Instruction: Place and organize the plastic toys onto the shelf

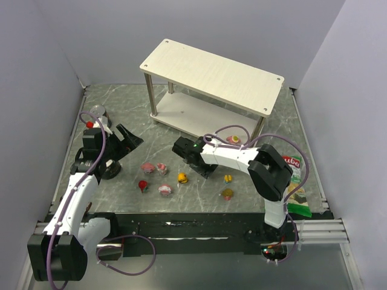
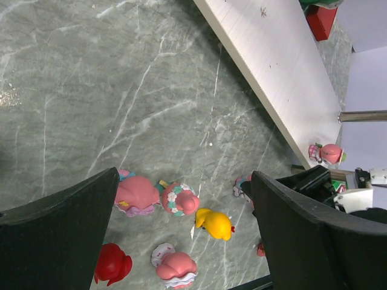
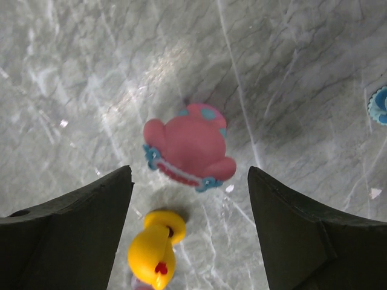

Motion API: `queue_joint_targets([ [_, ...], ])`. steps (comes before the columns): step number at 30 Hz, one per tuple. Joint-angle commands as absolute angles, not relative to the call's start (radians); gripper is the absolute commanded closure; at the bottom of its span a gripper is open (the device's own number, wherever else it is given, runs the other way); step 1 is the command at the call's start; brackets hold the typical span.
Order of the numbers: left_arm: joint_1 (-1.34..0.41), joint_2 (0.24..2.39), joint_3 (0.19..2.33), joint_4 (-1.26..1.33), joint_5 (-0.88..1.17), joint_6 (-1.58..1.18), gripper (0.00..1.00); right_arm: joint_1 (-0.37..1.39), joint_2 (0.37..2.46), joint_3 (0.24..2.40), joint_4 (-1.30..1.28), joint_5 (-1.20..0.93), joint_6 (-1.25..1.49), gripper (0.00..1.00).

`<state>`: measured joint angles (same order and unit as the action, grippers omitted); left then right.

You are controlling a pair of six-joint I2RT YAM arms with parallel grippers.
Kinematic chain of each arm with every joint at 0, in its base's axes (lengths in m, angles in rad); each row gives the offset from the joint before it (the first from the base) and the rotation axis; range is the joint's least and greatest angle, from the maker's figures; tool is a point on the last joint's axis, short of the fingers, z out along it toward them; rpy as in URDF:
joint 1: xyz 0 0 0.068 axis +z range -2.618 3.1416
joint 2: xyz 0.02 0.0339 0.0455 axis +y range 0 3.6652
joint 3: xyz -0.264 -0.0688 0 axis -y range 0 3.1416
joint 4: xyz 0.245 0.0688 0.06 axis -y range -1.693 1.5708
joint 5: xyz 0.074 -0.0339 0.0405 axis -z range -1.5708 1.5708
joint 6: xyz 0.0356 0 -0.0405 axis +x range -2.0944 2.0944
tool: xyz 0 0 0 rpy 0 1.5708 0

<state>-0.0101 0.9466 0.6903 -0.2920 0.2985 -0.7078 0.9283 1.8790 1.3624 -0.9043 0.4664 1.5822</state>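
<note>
Small plastic toys [image 1: 163, 170] lie scattered on grey marble tabletop [image 1: 133, 103], near side of pale two-tier wooden shelf [image 1: 211, 71]; one already on lower board, rt end. Rt gripper [image 3: 190, 174] hangs over pink blue-spotted figurine [image 3: 188, 145], jaws spread either side, prob. lining up a pick. Left gripper [image 2: 184, 175] at left, also spread, angled twd toys.

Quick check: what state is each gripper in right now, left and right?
Left gripper: open, holding nothing.
Right gripper: open, holding nothing, poised over a pink toy.
</note>
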Motion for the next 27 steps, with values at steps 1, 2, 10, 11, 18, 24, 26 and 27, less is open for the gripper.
queue_joint_targets([
  [1, -0.011, 0.946, 0.687, -0.249, 0.305, -0.693, 0.04, 0.916, 1.904, 1.385, -0.927, 0.509, 1.611, 0.17],
  [2, -0.012, 0.946, 0.686, -0.249, 0.305, -0.693, 0.04, 0.916, 1.905, 1.385, -0.927, 0.511, 1.611, 0.17],
  [10, -0.012, 0.951, 0.689, -0.250, 0.304, -0.690, 0.04, 0.904, 1.924, 1.387, -0.913, 0.517, 1.611, 0.19],
  [11, -0.012, 0.951, 0.689, -0.250, 0.305, -0.689, 0.04, 0.902, 1.927, 1.387, -0.911, 0.517, 1.611, 0.19],
  [18, -0.011, 0.954, 0.690, -0.252, 0.304, -0.687, 0.04, 0.899, 1.930, 1.382, -0.888, 0.523, 1.585, 0.27],
  [24, -0.012, 0.953, 0.693, -0.256, 0.302, -0.686, 0.04, 0.902, 1.931, 1.388, -0.871, 0.520, 1.534, 0.50],
  [26, -0.012, 0.953, 0.693, -0.256, 0.301, -0.686, 0.04, 0.902, 1.933, 1.390, -0.868, 0.515, 1.508, 0.55],
  [27, -0.012, 0.953, 0.693, -0.256, 0.301, -0.686, 0.04, 0.902, 1.933, 1.390, -0.865, 0.511, 1.499, 0.59],
])
